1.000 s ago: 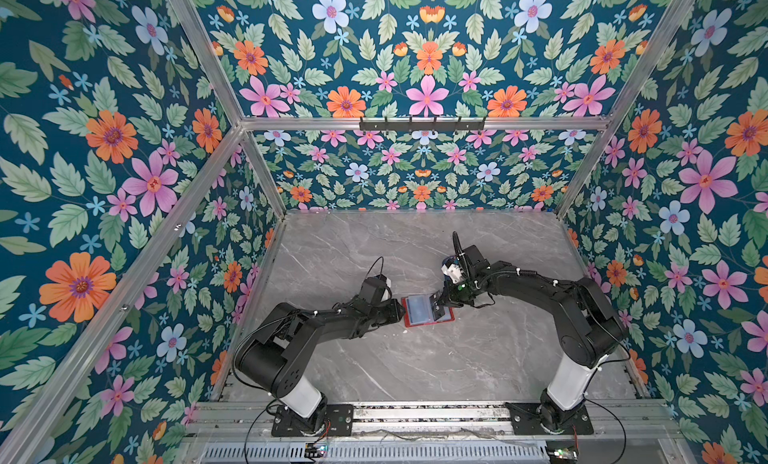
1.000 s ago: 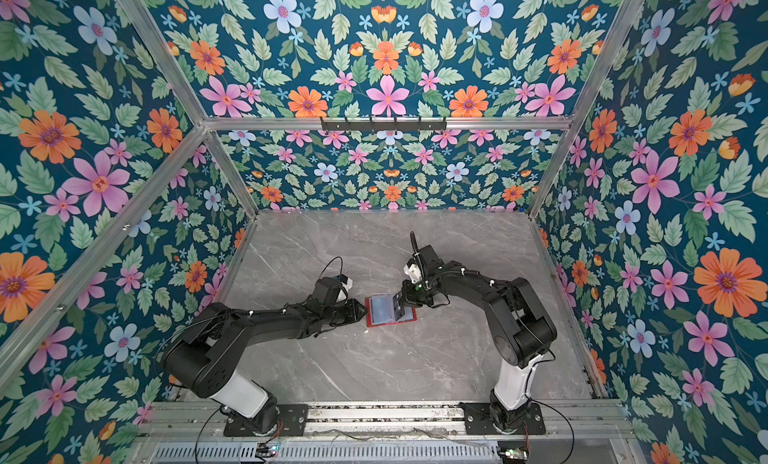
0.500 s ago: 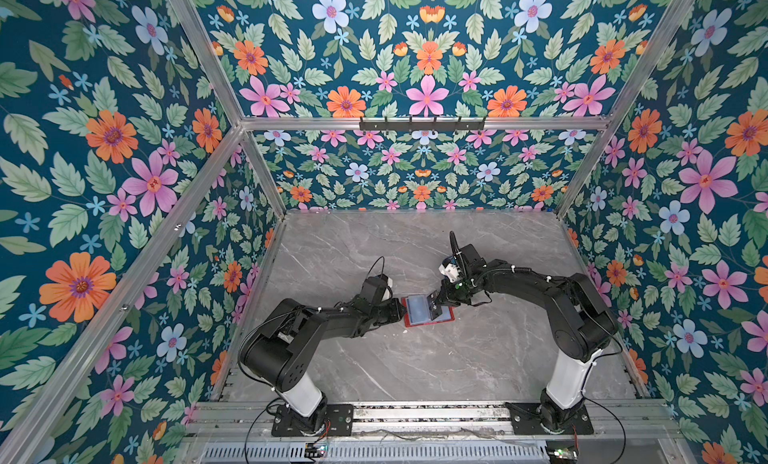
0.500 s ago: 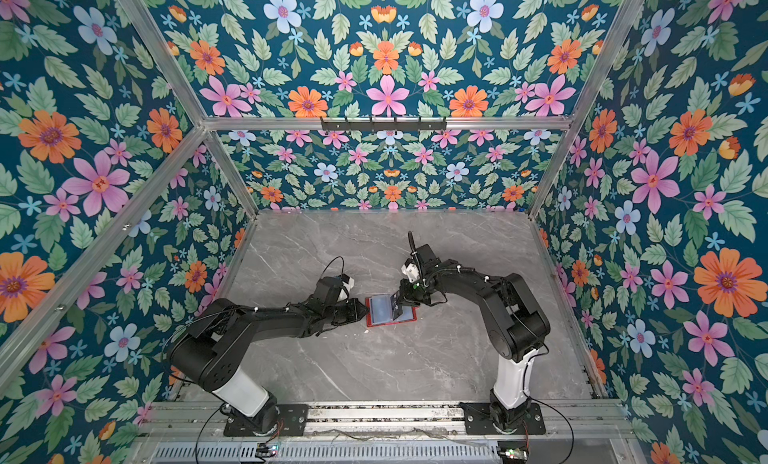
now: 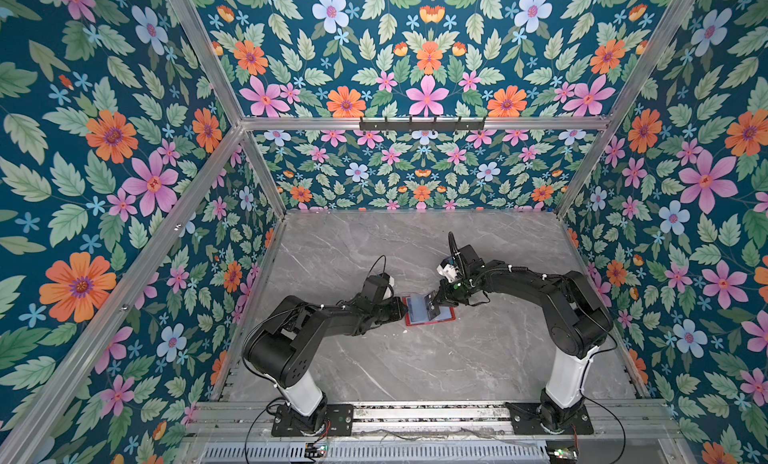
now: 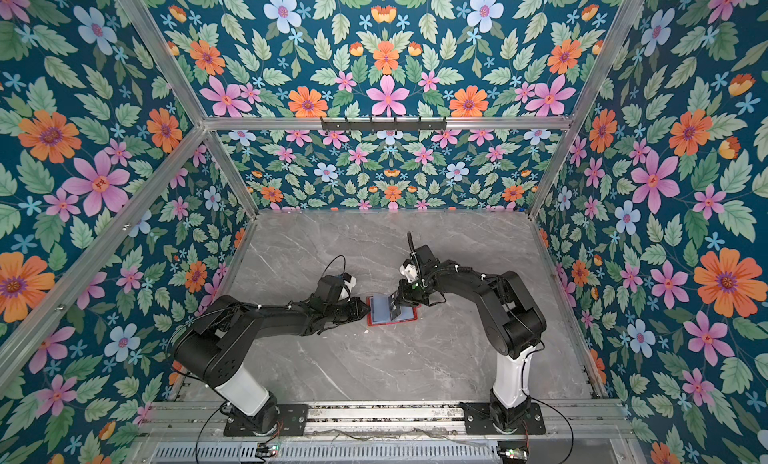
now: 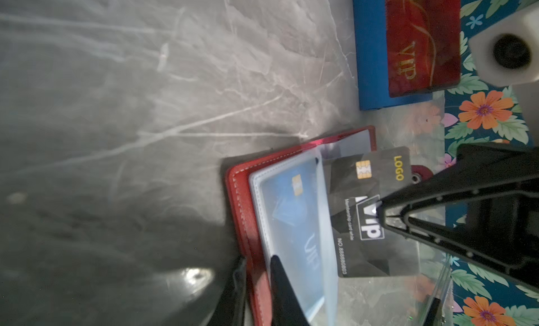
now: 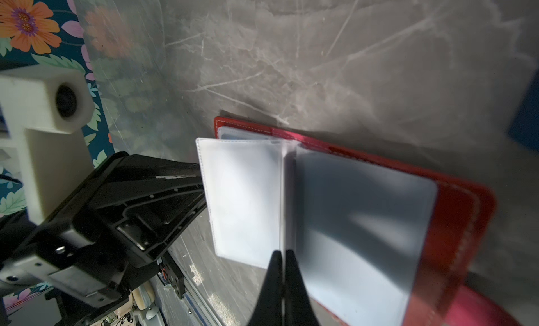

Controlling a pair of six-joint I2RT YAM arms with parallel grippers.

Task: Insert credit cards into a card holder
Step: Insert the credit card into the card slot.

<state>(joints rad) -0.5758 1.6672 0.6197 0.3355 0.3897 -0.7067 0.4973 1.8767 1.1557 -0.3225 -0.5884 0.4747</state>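
Note:
The red card holder (image 5: 430,322) lies open on the marble table in both top views, its clear sleeves facing up (image 6: 380,310). My left gripper (image 7: 258,269) is closing on its red cover at the left edge, also seen from above (image 5: 404,309). My right gripper (image 8: 282,253) is shut on a dark grey credit card (image 7: 364,216) printed VIP and LOGO. It holds the card on edge over the middle of the holder (image 5: 431,312), by the sleeves' spine (image 8: 287,193). A bluish card (image 7: 291,210) sits inside one sleeve.
A small blue card rack (image 7: 370,47) with a red VIP card (image 7: 423,38) in it stands on the table beyond the holder, away from the floral wall. The right arm's white wrist camera (image 7: 507,53) hangs above it. Floral walls enclose the table on three sides.
The left gripper's jaws have narrowed onto the holder's red cover. The right gripper with its card has barely shifted over the holder.

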